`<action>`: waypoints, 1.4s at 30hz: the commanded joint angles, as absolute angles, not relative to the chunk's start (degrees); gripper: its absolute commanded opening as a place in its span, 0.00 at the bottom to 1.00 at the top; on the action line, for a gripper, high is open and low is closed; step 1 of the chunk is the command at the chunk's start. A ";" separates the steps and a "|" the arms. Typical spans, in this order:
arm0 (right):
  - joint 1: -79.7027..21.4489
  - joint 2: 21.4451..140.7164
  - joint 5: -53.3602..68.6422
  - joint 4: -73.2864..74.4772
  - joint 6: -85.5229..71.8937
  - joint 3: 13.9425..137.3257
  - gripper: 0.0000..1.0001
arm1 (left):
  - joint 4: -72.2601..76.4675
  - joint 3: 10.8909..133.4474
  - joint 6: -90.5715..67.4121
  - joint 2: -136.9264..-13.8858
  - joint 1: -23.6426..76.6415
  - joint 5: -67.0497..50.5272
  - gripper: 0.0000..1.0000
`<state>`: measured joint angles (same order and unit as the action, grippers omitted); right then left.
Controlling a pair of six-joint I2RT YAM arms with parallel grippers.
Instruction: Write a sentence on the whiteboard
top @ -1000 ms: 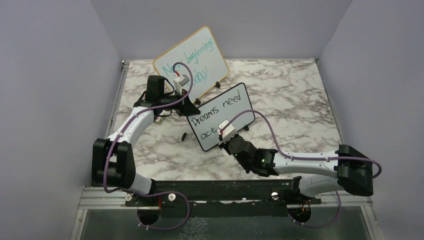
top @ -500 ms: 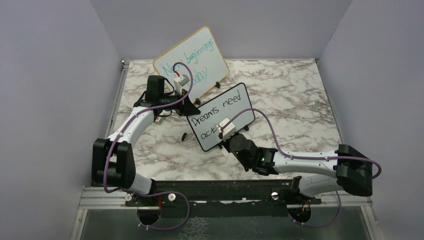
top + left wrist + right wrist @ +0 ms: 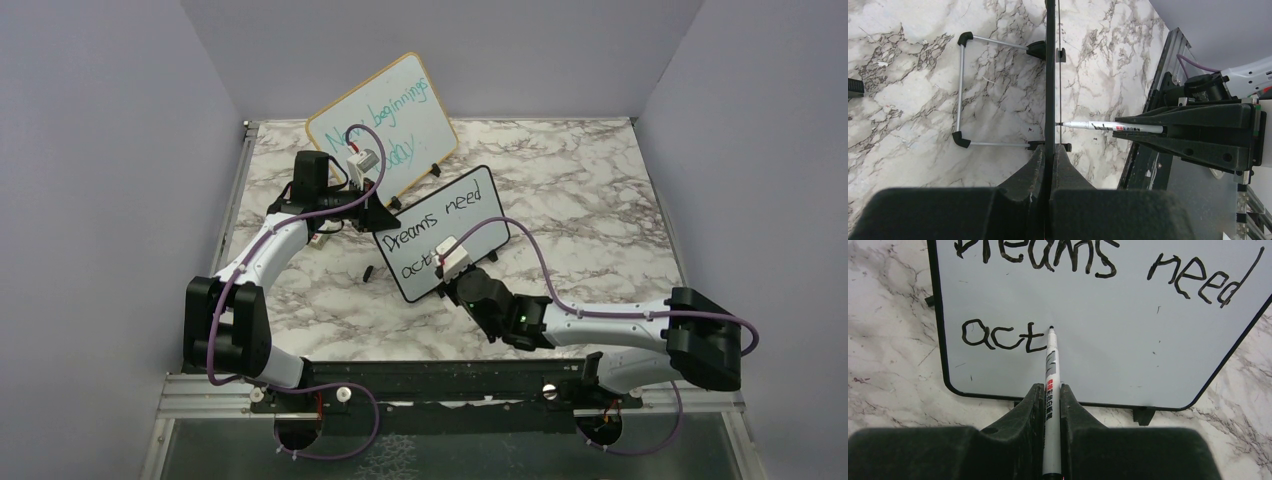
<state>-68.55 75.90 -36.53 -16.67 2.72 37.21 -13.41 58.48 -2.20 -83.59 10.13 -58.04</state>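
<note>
Creeps slightly leftward beside "act", right gripper pinching marker against whiteboard, left gripper clamped on its edge, leaving sentence short of "ion".

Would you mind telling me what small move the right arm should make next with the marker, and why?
Probably a short downward stroke for the next letter: the black-tipped white marker, shut in the right jaws, has its tip at the small black-framed whiteboard just after the black handwritten "act", and the word looks unfinished.
</note>
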 commanded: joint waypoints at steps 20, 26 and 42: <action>-67.88 73.18 -33.89 -14.69 -1.33 35.06 0.00 | -16.93 58.80 -0.97 -84.64 10.37 -57.83 0.00; -67.89 74.32 -35.81 -16.42 -1.31 35.03 0.00 | -16.92 58.80 -0.97 -84.70 10.37 -57.84 0.00; -67.85 75.60 -34.71 -12.26 -2.27 36.02 0.00 | -16.96 58.80 -0.88 -84.55 10.37 -57.88 0.00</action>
<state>-68.14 74.89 -35.53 -15.97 -0.54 35.53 -13.41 58.50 -2.11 -83.59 10.13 -58.06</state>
